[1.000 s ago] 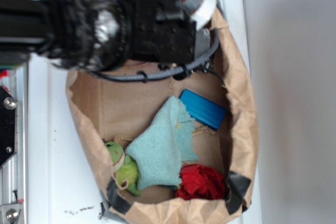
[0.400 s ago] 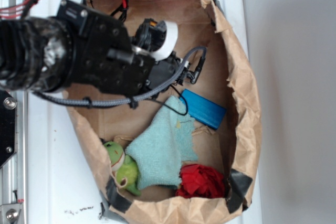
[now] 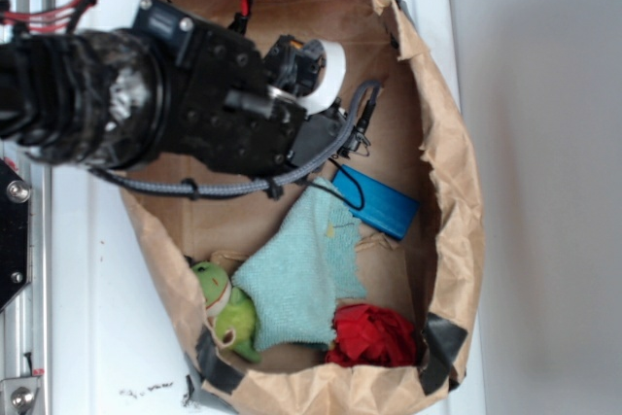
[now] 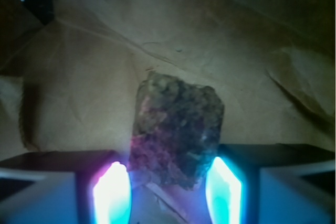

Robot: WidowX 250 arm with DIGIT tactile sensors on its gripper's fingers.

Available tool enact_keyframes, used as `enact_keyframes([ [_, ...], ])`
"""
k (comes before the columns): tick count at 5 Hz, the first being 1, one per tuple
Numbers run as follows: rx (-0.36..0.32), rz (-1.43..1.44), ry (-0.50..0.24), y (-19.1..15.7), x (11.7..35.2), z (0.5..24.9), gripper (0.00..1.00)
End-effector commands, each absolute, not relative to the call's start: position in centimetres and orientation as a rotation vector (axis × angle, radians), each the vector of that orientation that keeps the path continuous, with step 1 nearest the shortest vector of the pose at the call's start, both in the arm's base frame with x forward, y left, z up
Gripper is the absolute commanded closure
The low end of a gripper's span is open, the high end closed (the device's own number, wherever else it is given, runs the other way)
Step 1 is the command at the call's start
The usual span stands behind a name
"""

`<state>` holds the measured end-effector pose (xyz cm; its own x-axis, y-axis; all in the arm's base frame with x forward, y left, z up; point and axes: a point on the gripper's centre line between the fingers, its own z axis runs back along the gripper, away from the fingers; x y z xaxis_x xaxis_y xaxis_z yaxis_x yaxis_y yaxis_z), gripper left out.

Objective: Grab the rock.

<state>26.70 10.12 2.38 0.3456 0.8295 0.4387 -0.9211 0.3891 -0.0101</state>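
In the exterior view we cannot see the rock; the arm hides it, and the claw [image 3: 355,138] hangs at eleven o'clock from the blue block [image 3: 377,201] inside the paper bag [image 3: 457,201]. In the wrist view the rock [image 4: 177,129] sits between our open fingers [image 4: 111,192], on the bag floor it seems. We judge it hard, dense and rough, best pinched across its flatter flanks.

Between the gripper's [image 4: 167,192] glowing blue-white pads sits the rock [image 4: 177,129], mottled grey-brown with a pink tinge. Beyond it the bag [image 3: 452,191] is tan; below the black gripper lie a blue block [image 3: 377,201], pale teal cloth [image 3: 296,274], red ball [image 3: 374,337] and green frog [image 3: 228,313].
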Motion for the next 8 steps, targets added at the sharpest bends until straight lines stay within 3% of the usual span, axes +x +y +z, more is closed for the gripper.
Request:
enact_keyframes([
  [1,0.228,1.177,-0.435,10.6,25.6,3.4,1.00],
  [2,0.234,1.185,-0.426,10.9,25.0,3.3,0.00],
  [6,0.227,1.307,-0.455,11.2,24.6,2.7,0.00],
  [8,0.166,1.396,-0.476,10.7,24.7,2.3,0.00],
])
